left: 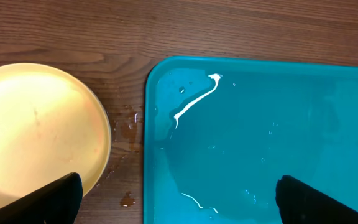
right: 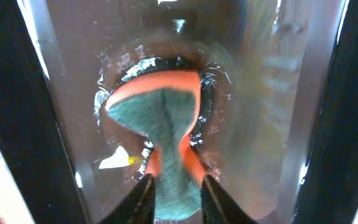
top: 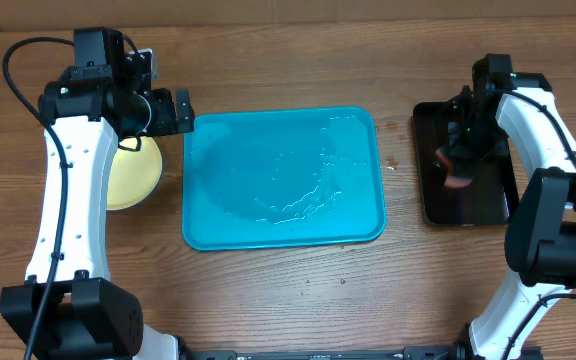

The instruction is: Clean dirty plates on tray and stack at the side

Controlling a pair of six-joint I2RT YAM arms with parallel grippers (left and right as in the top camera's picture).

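Left of the tray [left: 260, 124], the yellow plate [left: 36, 124] lies partly beneath the left gripper's [left: 178, 202] wide-spread jaws, ungripped; the right gripper [right: 174, 186] pinches a sponge [right: 157, 118].

Seen from overhead, the left arm [top: 68, 180] covers part of the yellow plate [top: 133, 180]; whether others lie beneath it cannot be told. The left wrist view cuts that plate off at left, the blue tray [left: 260, 124] at right and bottom, and shows only the tips of the left fingers [left: 55, 199]. The right wrist view shows the lower end of the sponge [right: 160, 130] just inside the frame, and the black tray [right: 266, 93] behind it is blurred by glare.
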